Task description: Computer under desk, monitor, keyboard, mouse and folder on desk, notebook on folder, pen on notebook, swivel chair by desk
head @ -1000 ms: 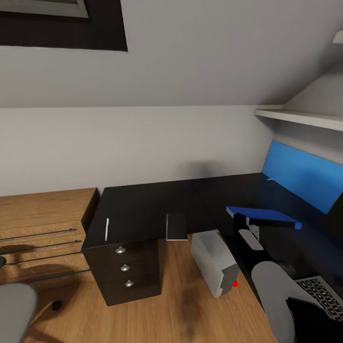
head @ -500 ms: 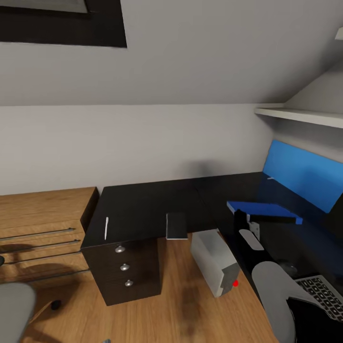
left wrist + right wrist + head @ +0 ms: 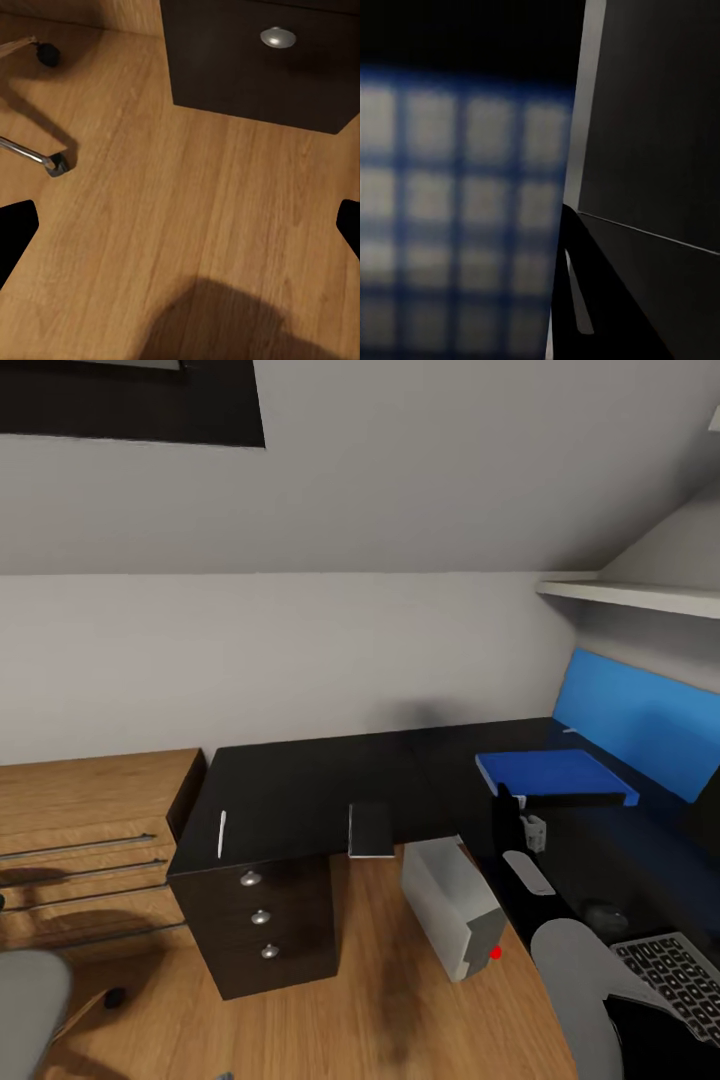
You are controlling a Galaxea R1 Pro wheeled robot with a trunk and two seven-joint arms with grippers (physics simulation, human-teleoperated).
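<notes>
My right gripper point(image 3: 507, 807) is shut on the near edge of the blue folder point(image 3: 556, 774), which lies flat, low over the black desk point(image 3: 300, 790) by its blue back panel. In the right wrist view one dark finger point(image 3: 585, 285) stands beside a blurred blue surface. The dark notebook point(image 3: 371, 830) overhangs the desk's front edge, and the pale pen point(image 3: 222, 834) lies left of it. The grey computer point(image 3: 452, 905) stands on the floor in the desk's inner corner. Keyboard point(image 3: 672, 982) and mouse point(image 3: 603, 916) lie near right. My left gripper point(image 3: 180, 232) hangs open over the floor.
The black drawer unit point(image 3: 265, 925) stands under the desk's left end, its knob point(image 3: 278, 36) close to my left gripper. The swivel chair's grey seat point(image 3: 30, 1000) and a castor point(image 3: 58, 163) are at near left. Low wooden shelving point(image 3: 90, 830) stands at left and a white shelf point(image 3: 630, 598) hangs at upper right.
My right gripper has carried the blue folder farther over the desk toward the blue back panel. The view has tilted slightly; nothing else moved.
</notes>
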